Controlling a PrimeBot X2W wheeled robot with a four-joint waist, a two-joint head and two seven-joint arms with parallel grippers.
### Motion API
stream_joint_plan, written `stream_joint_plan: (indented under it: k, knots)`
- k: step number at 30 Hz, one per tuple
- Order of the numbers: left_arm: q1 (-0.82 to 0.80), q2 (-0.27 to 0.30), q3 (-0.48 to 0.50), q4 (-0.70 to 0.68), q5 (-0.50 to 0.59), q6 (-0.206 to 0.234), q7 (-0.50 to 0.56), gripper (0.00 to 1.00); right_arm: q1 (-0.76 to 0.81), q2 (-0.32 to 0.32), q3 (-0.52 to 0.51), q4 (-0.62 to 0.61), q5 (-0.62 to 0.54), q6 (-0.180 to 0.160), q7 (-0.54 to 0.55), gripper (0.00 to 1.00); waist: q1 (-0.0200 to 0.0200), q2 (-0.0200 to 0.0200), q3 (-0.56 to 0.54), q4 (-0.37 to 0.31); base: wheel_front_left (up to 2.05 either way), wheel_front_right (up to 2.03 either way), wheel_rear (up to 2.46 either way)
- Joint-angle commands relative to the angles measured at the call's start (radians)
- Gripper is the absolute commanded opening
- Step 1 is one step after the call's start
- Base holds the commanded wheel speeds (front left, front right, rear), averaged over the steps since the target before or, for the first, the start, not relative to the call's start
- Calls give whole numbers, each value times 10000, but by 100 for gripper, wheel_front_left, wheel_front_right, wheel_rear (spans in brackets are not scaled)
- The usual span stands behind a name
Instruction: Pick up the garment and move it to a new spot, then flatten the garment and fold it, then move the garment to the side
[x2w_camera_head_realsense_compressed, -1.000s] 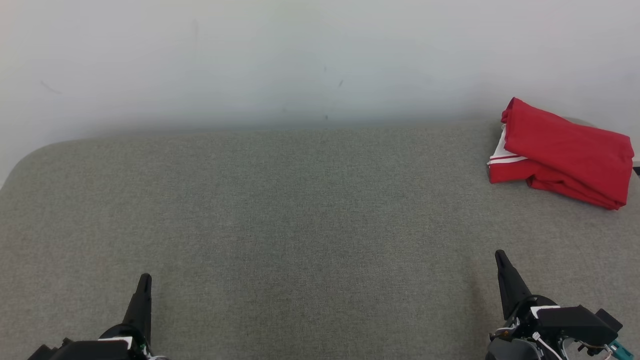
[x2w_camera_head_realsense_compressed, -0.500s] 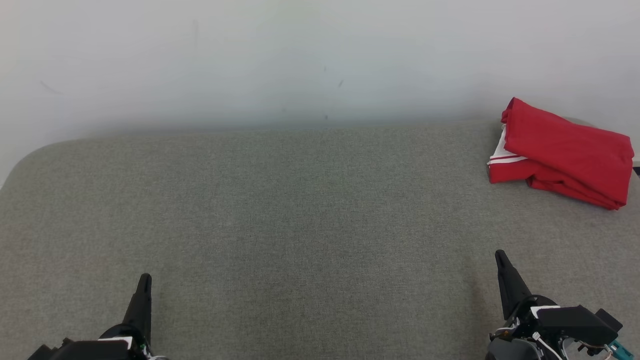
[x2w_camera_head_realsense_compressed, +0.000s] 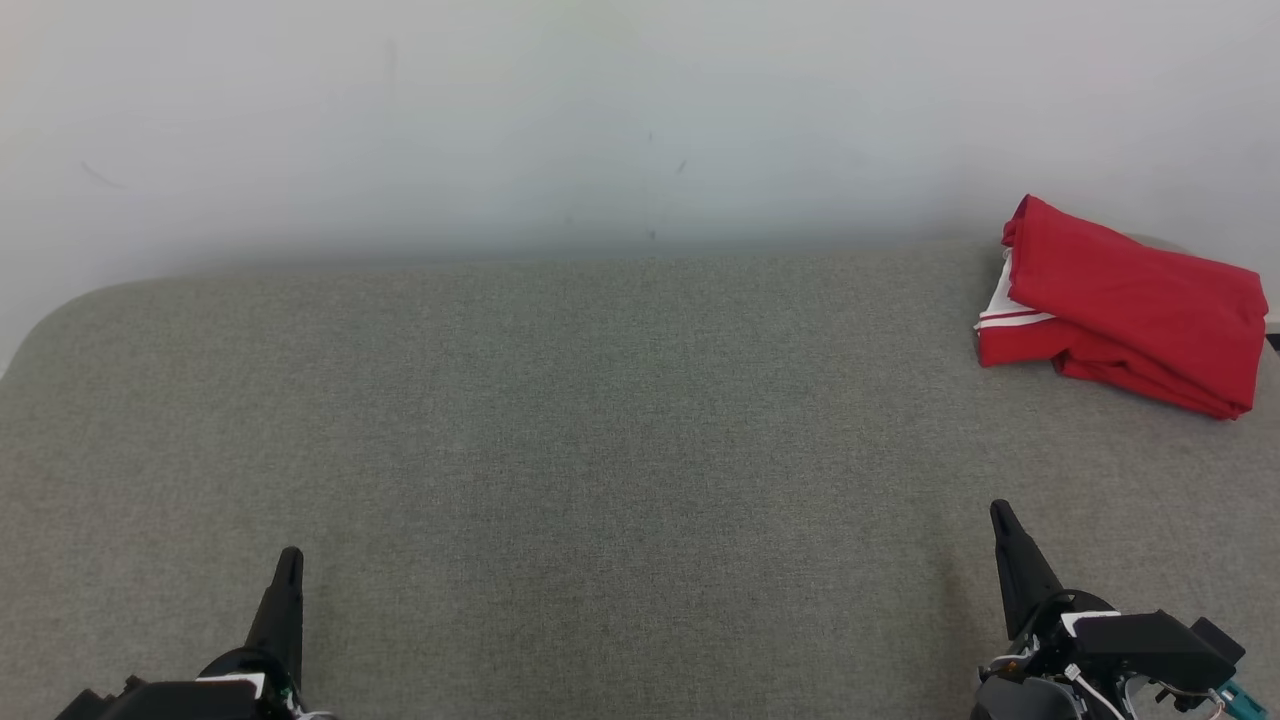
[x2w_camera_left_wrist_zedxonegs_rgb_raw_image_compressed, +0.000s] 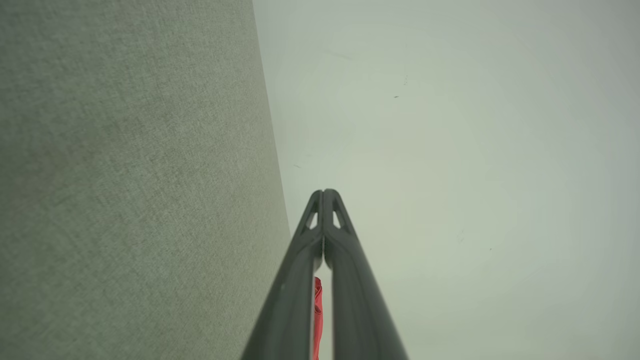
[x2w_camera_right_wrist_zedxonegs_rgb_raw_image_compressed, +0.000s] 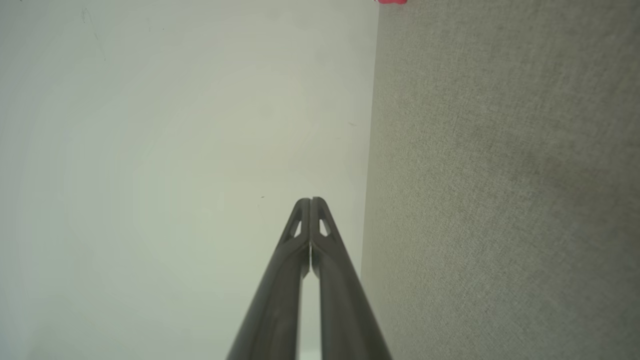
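Folded red cloth garment (x2w_camera_head_realsense_compressed: 1130, 310), white-trimmed: lies well apart, at 1 o'clock from right gripper (x2w_camera_head_realsense_compressed: 997, 512) (pinched closed, empty; left gripper (x2w_camera_head_realsense_compressed: 290, 555) likewise).

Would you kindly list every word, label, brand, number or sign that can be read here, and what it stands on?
There is no readable text in any view.
The red garment carries white stripes but no lettering.
The grey surface, the wall, the left gripper and the right gripper bear no words or numbers.
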Motion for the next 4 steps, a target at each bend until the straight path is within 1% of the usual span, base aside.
stream_joint_plan:
  k: [1, 4]
  knots:
    - [-96, -18, 25, 10, -50, -6, 1, 0, -42, 39, -7, -2, 19, 11, 26, 0, 0, 0, 0, 0, 0, 0, 0]
    - [-96, -18, 26, 10, -50, -6, 1, 0, -42, 39, -7, -2, 19, 11, 26, 0, 0, 0, 0, 0, 0, 0, 0]
